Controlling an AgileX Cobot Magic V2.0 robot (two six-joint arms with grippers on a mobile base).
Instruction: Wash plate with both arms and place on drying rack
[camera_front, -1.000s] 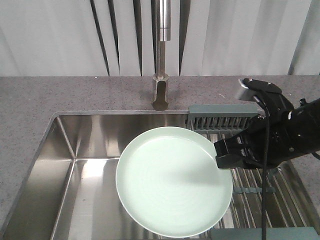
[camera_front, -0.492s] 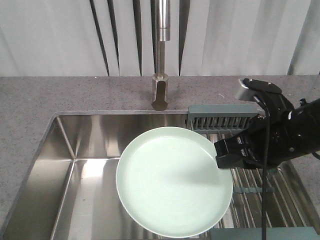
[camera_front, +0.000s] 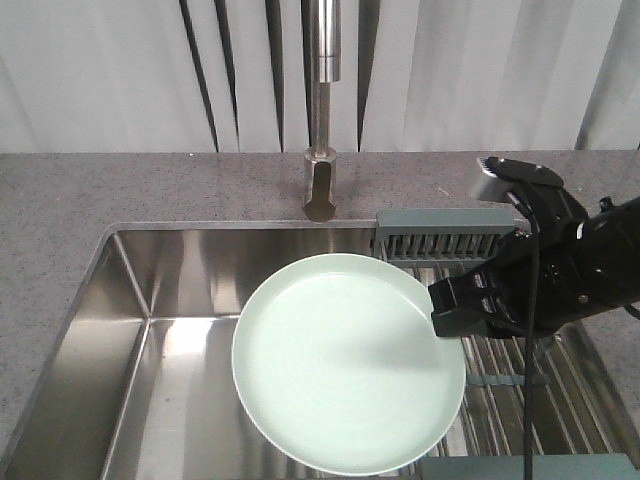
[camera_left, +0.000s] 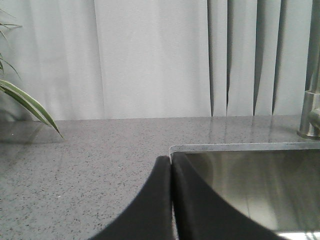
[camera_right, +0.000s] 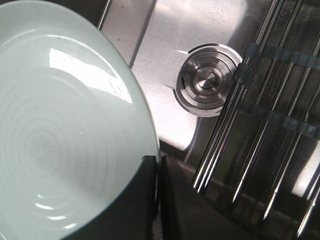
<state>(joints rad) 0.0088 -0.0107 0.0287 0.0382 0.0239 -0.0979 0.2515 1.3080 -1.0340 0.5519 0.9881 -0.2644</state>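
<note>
The pale mint-green plate (camera_front: 345, 360) hangs tilted over the steel sink, held by its right rim. My right gripper (camera_front: 445, 310) is shut on that rim; in the right wrist view the plate (camera_right: 65, 130) fills the left, its edge pinched between the black fingers (camera_right: 145, 200). The drying rack (camera_front: 440, 240) with its comb-like end lies behind and under my right arm, its wires (camera_right: 250, 135) running past the gripper. My left gripper (camera_left: 171, 172) is shut on nothing, hovering over the counter at the sink's near-left corner; it does not show in the front view.
The tall faucet (camera_front: 322, 110) stands behind the sink (camera_front: 150, 300). The sink drain (camera_right: 206, 80) lies below the plate's edge. Grey speckled counter (camera_left: 75, 160) surrounds the basin, with a plant leaf (camera_left: 30, 105) at the far left and curtains behind.
</note>
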